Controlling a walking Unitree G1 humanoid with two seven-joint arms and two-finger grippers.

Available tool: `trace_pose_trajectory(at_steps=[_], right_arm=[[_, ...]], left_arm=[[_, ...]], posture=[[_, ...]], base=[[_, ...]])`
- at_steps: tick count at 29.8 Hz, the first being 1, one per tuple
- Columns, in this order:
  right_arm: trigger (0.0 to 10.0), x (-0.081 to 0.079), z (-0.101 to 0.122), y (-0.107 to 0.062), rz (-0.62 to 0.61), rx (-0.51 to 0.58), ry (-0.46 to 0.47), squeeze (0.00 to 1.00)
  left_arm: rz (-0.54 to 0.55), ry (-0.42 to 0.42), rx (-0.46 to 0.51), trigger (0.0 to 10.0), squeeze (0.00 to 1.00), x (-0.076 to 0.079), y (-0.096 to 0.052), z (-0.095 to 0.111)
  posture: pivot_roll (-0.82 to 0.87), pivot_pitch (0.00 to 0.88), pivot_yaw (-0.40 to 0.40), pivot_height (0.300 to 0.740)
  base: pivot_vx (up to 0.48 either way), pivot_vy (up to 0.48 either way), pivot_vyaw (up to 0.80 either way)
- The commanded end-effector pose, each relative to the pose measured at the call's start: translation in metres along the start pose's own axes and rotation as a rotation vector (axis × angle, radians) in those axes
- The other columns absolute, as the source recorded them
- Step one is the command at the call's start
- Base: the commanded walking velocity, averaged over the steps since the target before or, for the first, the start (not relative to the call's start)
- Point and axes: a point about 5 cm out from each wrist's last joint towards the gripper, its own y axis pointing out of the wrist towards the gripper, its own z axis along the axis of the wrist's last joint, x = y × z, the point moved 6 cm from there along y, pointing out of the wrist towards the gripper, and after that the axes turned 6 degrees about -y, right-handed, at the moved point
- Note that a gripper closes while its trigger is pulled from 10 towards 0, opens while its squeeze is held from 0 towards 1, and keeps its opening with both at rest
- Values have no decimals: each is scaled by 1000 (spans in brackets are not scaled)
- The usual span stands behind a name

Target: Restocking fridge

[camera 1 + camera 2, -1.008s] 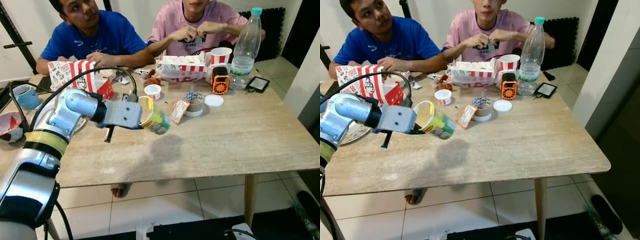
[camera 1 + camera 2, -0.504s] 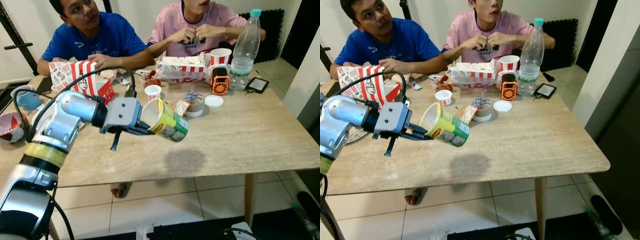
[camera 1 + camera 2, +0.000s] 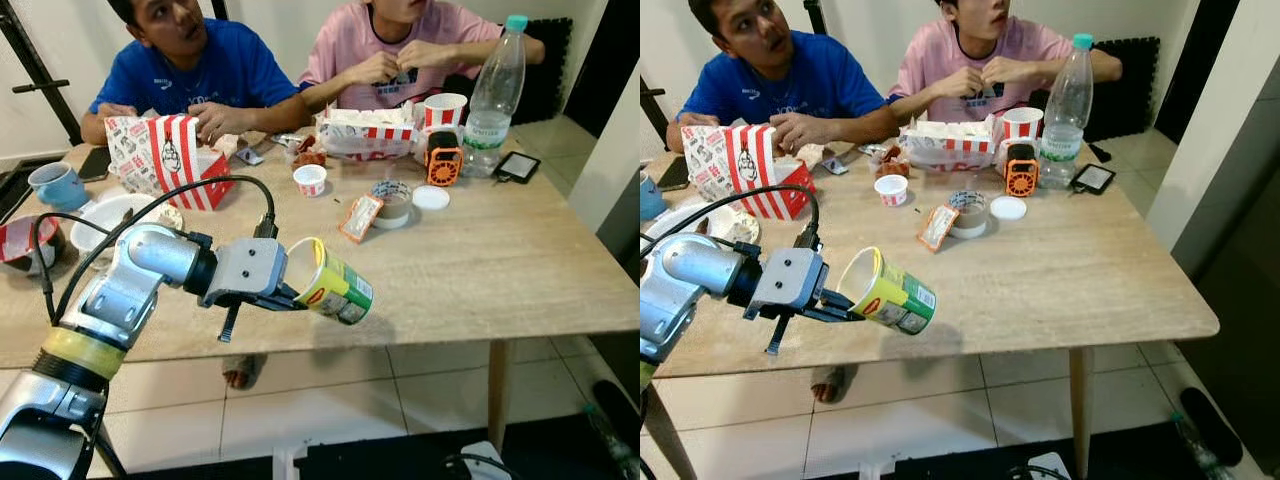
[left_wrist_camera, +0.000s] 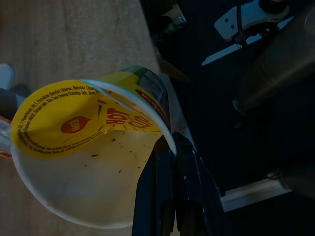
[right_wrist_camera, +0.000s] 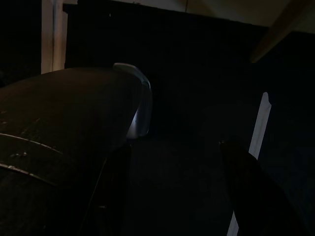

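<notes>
The left pincer reaches out over the near edge of the tabletop, a pale wood-grain slab, and its two long black fingers are pinched together on the thin rim of a cup. The cup is a tapered paper or plastic noodle tub with a yellow, green and red printed wall and a pale, smooth inside; it lies tipped on its side in the air, open mouth toward the arm, its base pointing right. In the left wrist view the yellow foil lid is peeled back and curled over the mouth, and the fingers close on the rim beside it. The right pincer hangs in deep shade, its two dark fingers spread apart with nothing between them. On the far half of the tabletop stand a tall clear plastic bottle with a teal cap, a small orange device, a roll of tape, a round white lid, a small white cup and red-and-white striped cardboard boxes. At the far left sits a blue mug. Two people sit behind the far edge, one in a blue shirt, one in a pink shirt.
</notes>
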Motion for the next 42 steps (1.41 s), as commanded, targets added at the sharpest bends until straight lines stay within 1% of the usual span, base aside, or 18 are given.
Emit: trace_pose_trajectory(at_steps=[1,7,10,13,16,18,20,21,23,30,31,32,33,36,38,39,40,42], right_arm=[[10000,-13,-2,1,39,-6,2,0],[10000,-12,-3,1,38,-7,-2,0],[10000,-11,-4,1,36,-10,-7,0],[10000,-9,-4,1,34,-11,-9,0],[10000,-8,-4,0,32,-12,-11,0],[10000,-8,-4,0,32,-12,-12,0],[10000,-7,-5,0,32,-12,-12,0],[10000,-7,-5,0,32,-12,-12,0],[10000,-7,-4,0,32,-12,-12,0],[10000,-9,-4,1,32,-12,-10,0],[10000,-9,-4,1,33,-12,-11,0],[10000,-9,-4,1,33,-13,-12,0],[10000,-9,-4,1,33,-13,-12,0],[10000,-9,-4,1,33,-12,-12,0],[10000,-9,-4,1,33,-12,-12,0],[10000,-9,-4,1,31,-11,-12,0],[10000,-9,-4,1,31,-11,-12,0],[10000,-9,-3,1,29,-10,-11,0]], left_arm=[[8,-2,-50,10000,0,3,-8,-6],[2,-26,-51,10000,0,10,0,-10],[-5,-61,-48,10000,0,18,7,-16],[2,-85,-57,10000,0,21,9,-23],[17,-132,-68,10000,0,25,13,-35],[20,-144,-70,10000,0,26,14,-37],[37,-184,-101,10000,0,29,17,-52],[37,-184,-101,10000,0,29,17,-52],[50,-208,-119,10000,0,31,19,-60],[103,-327,-219,10000,0,42,32,-103],[136,-364,-244,10000,0,42,34,-114],[177,-414,-298,10000,0,46,38,-134],[186,-428,-324,10000,0,49,39,-142],[227,-474,-359,10000,0,56,43,-158],[239,-484,-365,10000,0,57,45,-162],[284,-538,-411,10000,0,66,50,-179],[297,-556,-426,10000,0,70,52,-185],[314,-628,-463,10000,0,86,58,-199]], posture=[[-49,0,73,740],[-46,0,69,740],[-43,0,66,740],[-40,0,63,740],[-37,0,61,740],[-37,0,61,740],[-38,0,63,740],[-38,0,63,740],[-39,0,62,740],[-39,0,60,740],[-39,0,59,740],[-41,0,58,740],[-41,0,58,740],[-41,0,59,740],[-41,0,59,740],[-38,0,61,740],[-38,0,61,740],[-38,0,61,740]], base=[[-270,0,0],[-289,0,0],[-289,0,0],[-296,0,0],[-295,0,0],[-296,0,0],[-296,0,0],[-296,0,0],[-296,0,0],[-124,0,0],[0,0,0],[0,0,0],[0,0,0],[0,0,0],[0,0,0],[0,0,0],[0,0,0],[0,0,0]])
